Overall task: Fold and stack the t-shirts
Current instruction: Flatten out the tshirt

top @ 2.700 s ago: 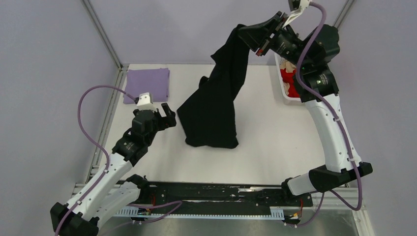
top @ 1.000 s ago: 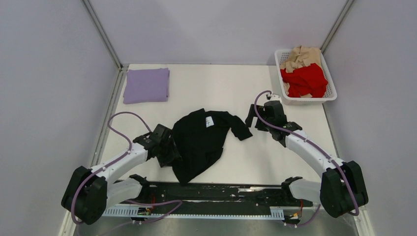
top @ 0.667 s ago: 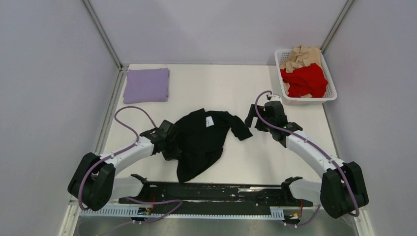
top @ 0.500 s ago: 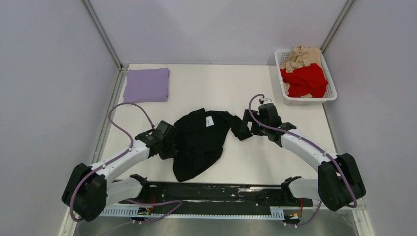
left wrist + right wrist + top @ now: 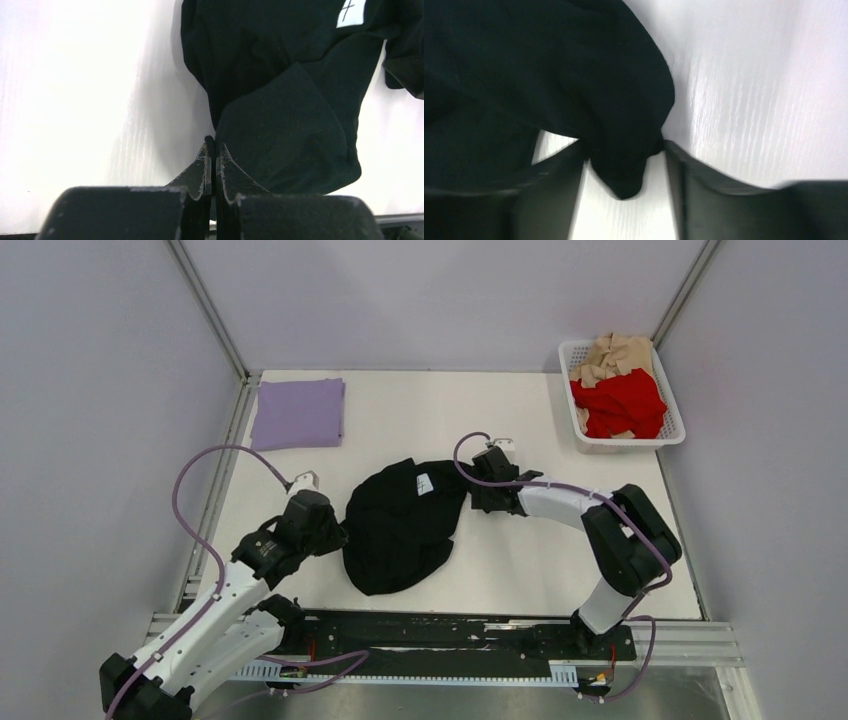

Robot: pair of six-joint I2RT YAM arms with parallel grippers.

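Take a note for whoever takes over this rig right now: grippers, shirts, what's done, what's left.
Left gripper shut on the edge of the crumpled black cloth t-shirt at table centre.
Right gripper open, shirt cloth between its jaws.
Folded lavender t-shirt lies far left: done.
Red t-shirt and tan t-shirt wait in the white plastic basket, far right.
Remaining: fold black, red, tan; stack all.

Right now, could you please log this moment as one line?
left gripper shut on black t-shirt edge | right gripper open astride its other side | lavender t-shirt folded | red t-shirt, tan t-shirt in basket
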